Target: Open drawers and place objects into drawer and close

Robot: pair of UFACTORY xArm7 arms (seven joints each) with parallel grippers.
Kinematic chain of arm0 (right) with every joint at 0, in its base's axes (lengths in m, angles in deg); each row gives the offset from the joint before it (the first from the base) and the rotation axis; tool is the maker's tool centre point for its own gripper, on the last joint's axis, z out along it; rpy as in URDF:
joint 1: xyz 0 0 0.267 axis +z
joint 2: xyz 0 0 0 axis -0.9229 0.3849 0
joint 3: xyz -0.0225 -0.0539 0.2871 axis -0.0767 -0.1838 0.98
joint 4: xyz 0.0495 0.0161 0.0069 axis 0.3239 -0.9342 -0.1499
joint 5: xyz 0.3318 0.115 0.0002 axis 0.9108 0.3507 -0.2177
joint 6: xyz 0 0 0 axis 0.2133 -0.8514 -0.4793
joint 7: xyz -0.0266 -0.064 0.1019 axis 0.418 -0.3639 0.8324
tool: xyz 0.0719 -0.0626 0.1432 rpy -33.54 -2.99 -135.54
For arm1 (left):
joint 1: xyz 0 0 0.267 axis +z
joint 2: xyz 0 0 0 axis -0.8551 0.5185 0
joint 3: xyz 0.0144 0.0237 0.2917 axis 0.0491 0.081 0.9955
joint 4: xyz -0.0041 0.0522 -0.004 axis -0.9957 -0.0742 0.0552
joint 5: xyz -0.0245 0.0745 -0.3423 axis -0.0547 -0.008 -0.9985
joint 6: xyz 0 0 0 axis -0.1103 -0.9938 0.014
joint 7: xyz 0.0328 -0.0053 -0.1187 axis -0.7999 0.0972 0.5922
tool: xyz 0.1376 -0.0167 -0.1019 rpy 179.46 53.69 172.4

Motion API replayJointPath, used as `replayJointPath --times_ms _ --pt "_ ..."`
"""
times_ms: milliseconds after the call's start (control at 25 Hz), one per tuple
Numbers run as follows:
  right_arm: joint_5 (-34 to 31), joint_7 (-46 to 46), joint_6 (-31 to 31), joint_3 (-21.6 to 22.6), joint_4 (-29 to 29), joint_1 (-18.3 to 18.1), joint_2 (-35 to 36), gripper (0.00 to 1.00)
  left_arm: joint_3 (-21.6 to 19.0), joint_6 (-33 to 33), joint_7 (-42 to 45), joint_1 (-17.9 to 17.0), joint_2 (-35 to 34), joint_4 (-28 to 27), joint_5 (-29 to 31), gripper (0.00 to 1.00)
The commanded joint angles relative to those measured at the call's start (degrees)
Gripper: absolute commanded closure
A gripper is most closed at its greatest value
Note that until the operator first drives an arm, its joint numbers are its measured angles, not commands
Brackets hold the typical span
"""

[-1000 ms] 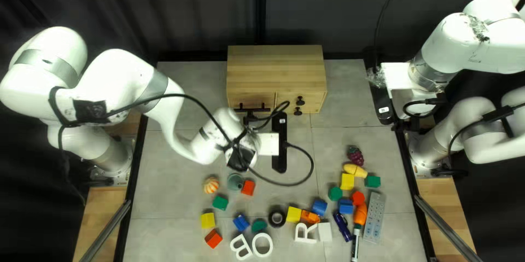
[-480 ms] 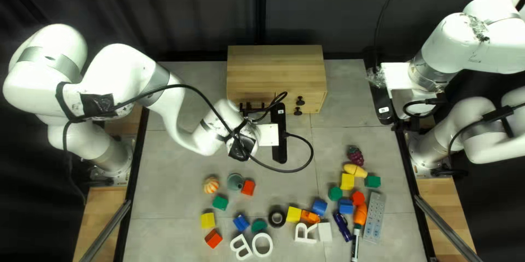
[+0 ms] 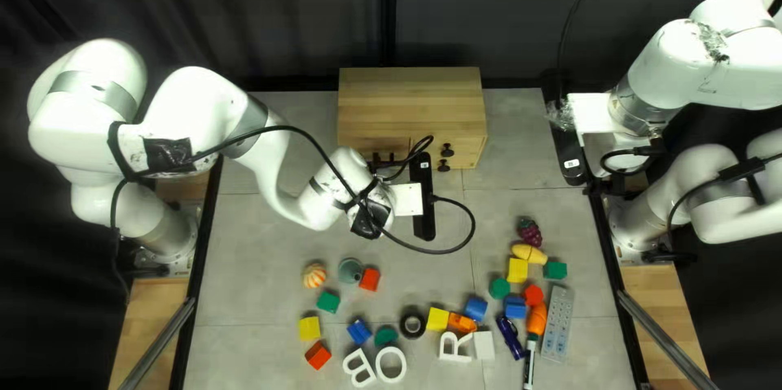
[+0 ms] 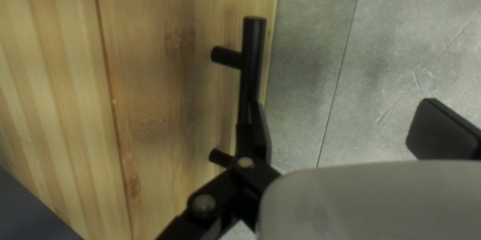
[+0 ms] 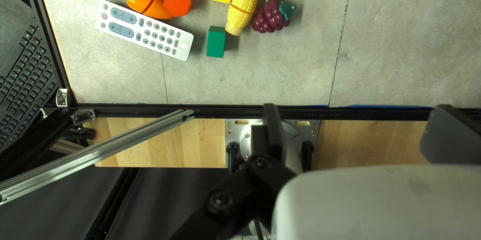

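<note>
- One finger of the wide-open, empty left gripper (image 4: 349,132) lay at the bar handle (image 4: 254,44), presumably to hook it.
- Right gripper (image 5: 358,132), also wide and empty, hung aside, likely leaving room.
- Cabinet (image 3: 411,101) looked closed; loose blocks (image 3: 309,328) lay before it.

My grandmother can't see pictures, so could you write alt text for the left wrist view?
A robot's wide-open claw at a wooden cabinet: one black finger overlaps the black bar handle on its closed front panel, though whether they touch is unclear. The other finger stands apart, over the grey tabletop.
</note>
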Motion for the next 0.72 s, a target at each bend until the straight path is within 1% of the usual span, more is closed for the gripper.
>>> replayJointPath --times_ms 40,320,720 --pt "0.0 0.0 0.0 0.0 0.0 0.0 0.0 0.0 0.1 0.6 0.3 -0.1 0.4 -0.5 -0.1 0.0" --pt "0.0 0.0 0.0 0.0 0.0 0.0 0.0 0.0 0.7 0.8 0.0 0.4 0.3 -0.3 0.3 0.0" --pt "0.0 0.0 0.0 0.0 0.0 0.0 0.0 0.0 1.5 -0.6 0.7 1.2 1.2 0.2 1.2 0.0"
